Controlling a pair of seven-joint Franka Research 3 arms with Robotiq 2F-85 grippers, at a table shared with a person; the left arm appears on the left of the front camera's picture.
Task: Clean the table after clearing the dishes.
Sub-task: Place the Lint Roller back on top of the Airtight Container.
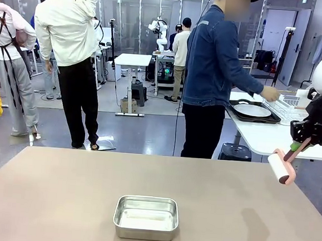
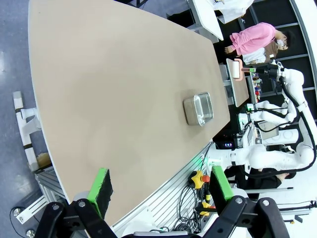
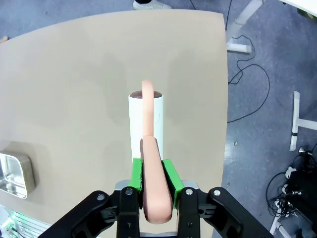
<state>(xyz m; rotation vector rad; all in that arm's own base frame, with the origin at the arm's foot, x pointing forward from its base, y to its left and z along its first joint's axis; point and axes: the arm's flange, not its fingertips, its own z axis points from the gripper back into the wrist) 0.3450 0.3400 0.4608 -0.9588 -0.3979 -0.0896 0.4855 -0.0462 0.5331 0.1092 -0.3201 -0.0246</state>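
The taupe table (image 1: pixel 60 202) stretches across the front view. My right gripper (image 1: pixel 298 145) hangs above its right edge, shut on the pink handle of a lint roller (image 1: pixel 280 166) whose white roll points down-left, off the surface. In the right wrist view the gripper (image 3: pixel 152 173) clamps that handle and the roller (image 3: pixel 146 124) hovers over the table (image 3: pixel 74 74). My left gripper (image 2: pixel 159 186) is open and holds nothing, high over the table's (image 2: pixel 109 89) near corner. A white plate (image 1: pixel 252 110) lies on a dark tray (image 1: pixel 237 111) on the white side table, by a person's hand (image 1: pixel 270 94).
A shiny steel pan (image 1: pixel 145 217) sits near the table's front middle, also seen as the pan (image 2: pixel 199 109) and the pan (image 3: pixel 15 173). A white wire rack (image 1: pixel 287 105) stands beside the tray. Other people stand farther off on the floor.
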